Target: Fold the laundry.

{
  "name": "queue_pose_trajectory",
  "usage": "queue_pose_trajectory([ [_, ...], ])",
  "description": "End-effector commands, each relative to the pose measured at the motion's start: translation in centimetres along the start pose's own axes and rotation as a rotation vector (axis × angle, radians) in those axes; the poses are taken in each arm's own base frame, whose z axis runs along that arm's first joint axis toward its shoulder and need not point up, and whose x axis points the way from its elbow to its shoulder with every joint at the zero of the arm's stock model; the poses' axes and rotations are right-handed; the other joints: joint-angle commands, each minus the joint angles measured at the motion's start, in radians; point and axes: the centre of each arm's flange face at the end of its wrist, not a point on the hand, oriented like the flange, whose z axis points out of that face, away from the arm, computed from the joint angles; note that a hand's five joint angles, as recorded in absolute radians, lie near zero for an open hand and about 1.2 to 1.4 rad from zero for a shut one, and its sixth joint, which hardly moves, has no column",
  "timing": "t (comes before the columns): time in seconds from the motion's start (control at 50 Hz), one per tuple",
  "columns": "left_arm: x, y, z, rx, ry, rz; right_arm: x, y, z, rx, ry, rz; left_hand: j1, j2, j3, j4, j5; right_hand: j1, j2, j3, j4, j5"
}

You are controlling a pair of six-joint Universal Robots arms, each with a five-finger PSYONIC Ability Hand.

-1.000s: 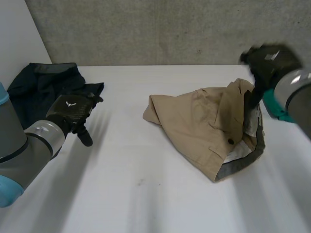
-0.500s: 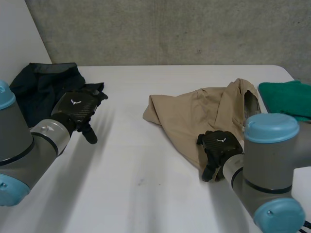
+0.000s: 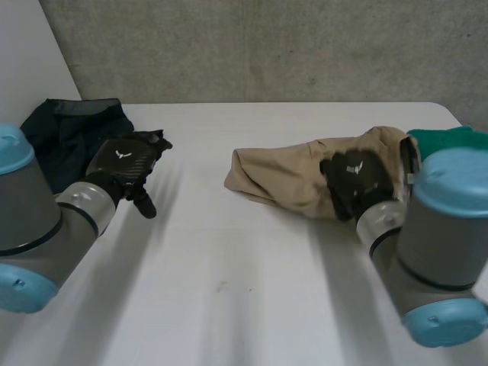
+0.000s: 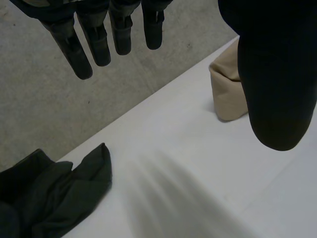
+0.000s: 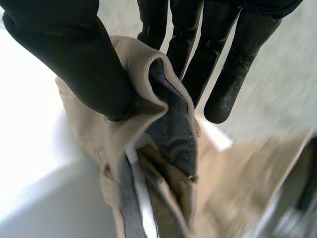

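Waistband (image 5: 166,114) is sitting squarely in the pinch of the right hand (image 3: 354,179). Its thumb (image 5: 74,54) is pressing the tan, grey-lined edge against the fingers (image 5: 230,69), so this hand is clamped on the tan garment (image 3: 282,179). That is a sensible place to be gripping, I'd say, since a stitched edge gives a firm line to carry over for a fold.

The garment itself is lying bunched on the right half of the white table (image 3: 229,305), with its narrower end pointing toward the middle.

Over on the other side, the left hand (image 3: 126,164) is hovering above bare table, just beside the dark garment (image 3: 69,130). Its fingers are hanging straight and apart and are holding nothing. It looks to be waiting well clear of the tan cloth, free to pin or catch the far end when needed.

A green cloth (image 3: 446,141) is lying at the far right edge, just behind the tan one.

The right arm (image 3: 442,229) is covering the near side of the tan garment, so I cannot tell how much of it is resting on the table. Whether it is shorts or trousers is also hard to say. The left arm (image 3: 38,221) is cutting off part of the dark pile.
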Motion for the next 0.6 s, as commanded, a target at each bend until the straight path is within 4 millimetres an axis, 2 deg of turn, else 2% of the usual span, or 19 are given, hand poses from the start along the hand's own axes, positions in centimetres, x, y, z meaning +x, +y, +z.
queue_pose_trajectory([
  [0.02, 1.6, 1.3, 2.5, -0.014, 0.041, -0.026, 2.4, -6.4, -2.9, 0.142, 0.046, -0.172, 0.002, -0.014, -0.017, -0.011, -0.012, 0.438, 0.223, 0.229, 0.209, 0.254],
  [0.04, 1.9, 1.6, 2.7, -0.02, 0.049, -0.037, 2.7, -7.4, -3.4, 0.163, 0.051, -0.17, 0.002, -0.014, -0.017, -0.011, -0.012, 0.438, 0.223, 0.229, 0.209, 0.254],
  [0.18, 3.8, 2.9, 4.9, -0.043, 0.09, -0.188, 3.6, -10.5, -5.4, 0.196, 0.046, -0.169, 0.011, -0.005, -0.009, -0.002, -0.003, 0.438, 0.223, 0.229, 0.209, 0.254],
  [0.28, 5.3, 3.1, 5.8, -0.044, 0.117, -0.337, 3.6, -11.2, -6.0, 0.201, 0.036, -0.173, 0.041, 0.024, 0.021, 0.027, 0.026, 0.438, 0.223, 0.229, 0.209, 0.254],
  [0.38, 5.5, 3.3, 6.3, -0.045, 0.099, -0.419, 3.4, -11.6, -6.4, 0.209, 0.031, -0.178, 0.14, 0.124, 0.12, 0.127, 0.126, 0.438, 0.223, 0.229, 0.209, 0.254],
  [0.46, 6.6, 3.5, 6.2, -0.063, 0.126, -0.449, 3.5, -12.0, -6.8, 0.225, 0.033, -0.179, 0.184, 0.168, 0.165, 0.171, 0.17, 0.438, 0.223, 0.229, 0.209, 0.254],
  [0.5, 7.6, 3.8, 5.5, -0.095, 0.148, -0.451, 3.8, -11.9, -6.6, 0.222, 0.04, -0.179, 0.208, 0.192, 0.188, 0.194, 0.194, 0.438, 0.223, 0.229, 0.209, 0.254],
  [0.56, 7.9, 3.6, 4.8, -0.121, 0.155, -0.45, 3.8, -11.8, -6.5, 0.214, 0.039, -0.18, 0.214, 0.198, 0.194, 0.2, 0.2, 0.438, 0.223, 0.229, 0.209, 0.254],
  [0.6, 7.1, 1.9, 4.0, -0.102, 0.144, -0.452, 3.8, -11.6, -6.4, 0.207, 0.037, -0.179, 0.214, 0.198, 0.194, 0.2, 0.2, 0.438, 0.223, 0.229, 0.209, 0.254],
])
